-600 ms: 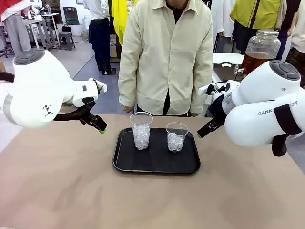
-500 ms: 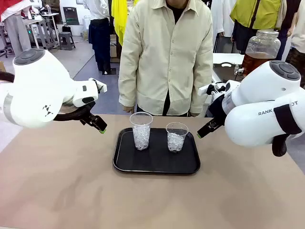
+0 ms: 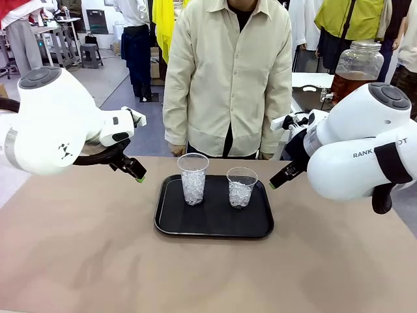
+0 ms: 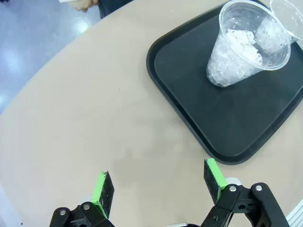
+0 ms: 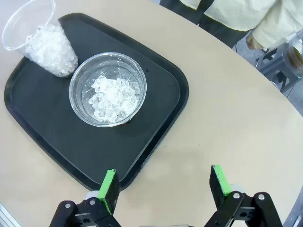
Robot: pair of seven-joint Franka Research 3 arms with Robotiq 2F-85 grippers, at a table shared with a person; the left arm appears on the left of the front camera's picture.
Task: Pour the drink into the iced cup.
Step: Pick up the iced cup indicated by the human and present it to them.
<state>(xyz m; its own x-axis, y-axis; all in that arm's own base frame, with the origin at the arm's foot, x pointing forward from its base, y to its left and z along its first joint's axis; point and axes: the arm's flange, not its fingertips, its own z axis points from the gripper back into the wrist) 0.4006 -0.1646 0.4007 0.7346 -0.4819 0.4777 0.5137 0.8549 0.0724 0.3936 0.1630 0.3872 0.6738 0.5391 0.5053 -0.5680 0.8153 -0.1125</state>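
Two clear iced cups stand on a black tray [image 3: 214, 225] at the table's middle: a taller one [image 3: 193, 179] on the left, a shorter one [image 3: 242, 188] on the right. The amber drink fills the lower part of a big glass jar [image 3: 357, 68] on a table behind my right arm. My left gripper [image 3: 133, 171] hovers open left of the tray, and in its wrist view [image 4: 158, 182] the taller iced cup [image 4: 241, 52] lies ahead. My right gripper [image 3: 280, 177] hangs open right of the tray; in its own view [image 5: 164, 183] the shorter cup [image 5: 108, 90] sits just beyond its fingers.
A person in a cream jacket [image 3: 228, 78] stands at the far edge, arms down, right behind the tray. Bare tan tabletop [image 3: 195, 274] spreads in front of the tray and to both sides. The tray's rim [image 4: 189, 127] runs close to my left gripper's right finger.
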